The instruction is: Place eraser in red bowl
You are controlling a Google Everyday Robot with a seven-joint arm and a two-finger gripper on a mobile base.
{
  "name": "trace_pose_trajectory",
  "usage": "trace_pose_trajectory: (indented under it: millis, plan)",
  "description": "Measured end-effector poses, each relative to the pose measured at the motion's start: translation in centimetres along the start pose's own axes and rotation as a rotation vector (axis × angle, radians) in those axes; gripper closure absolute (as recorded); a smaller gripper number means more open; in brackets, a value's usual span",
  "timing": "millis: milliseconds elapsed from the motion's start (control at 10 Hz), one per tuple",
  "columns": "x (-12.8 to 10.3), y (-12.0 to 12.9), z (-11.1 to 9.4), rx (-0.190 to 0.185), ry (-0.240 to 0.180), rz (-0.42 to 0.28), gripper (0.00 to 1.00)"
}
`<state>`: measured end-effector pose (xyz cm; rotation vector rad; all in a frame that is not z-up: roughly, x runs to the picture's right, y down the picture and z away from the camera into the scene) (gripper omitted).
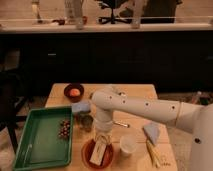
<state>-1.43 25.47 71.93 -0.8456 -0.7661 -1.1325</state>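
Claw (101,141) hangs over tan-faced eraser (99,152) in red bowl (87,151).

**Item count on the wooden table**

Landmark: wooden table (135,92).

- Gripper (102,141): 1, low over the near edge of the table, above the red bowl.
- Red bowl (87,154): 1, near edge.
- Eraser (99,152): 1, in the red bowl.
- Maroon bowl (74,92): 1, far left corner, with 1 orange ball (74,92) inside.
- White cup (127,145): 1, near edge, right of the red bowl.
- Green tray (35,140): 1, left side.
- Blue blocks: 2, one mid-table (80,107), one at right (151,133).
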Motion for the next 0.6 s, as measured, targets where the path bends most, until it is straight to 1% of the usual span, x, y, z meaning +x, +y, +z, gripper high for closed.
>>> trace_pose_trajectory:
  millis: [100, 600]
  plan:
    - [-0.01, -0.01, 0.00, 0.000, 0.000, 0.000, 0.20]
    - [0.00, 0.02, -0.02, 0.001, 0.000, 0.001, 0.20]
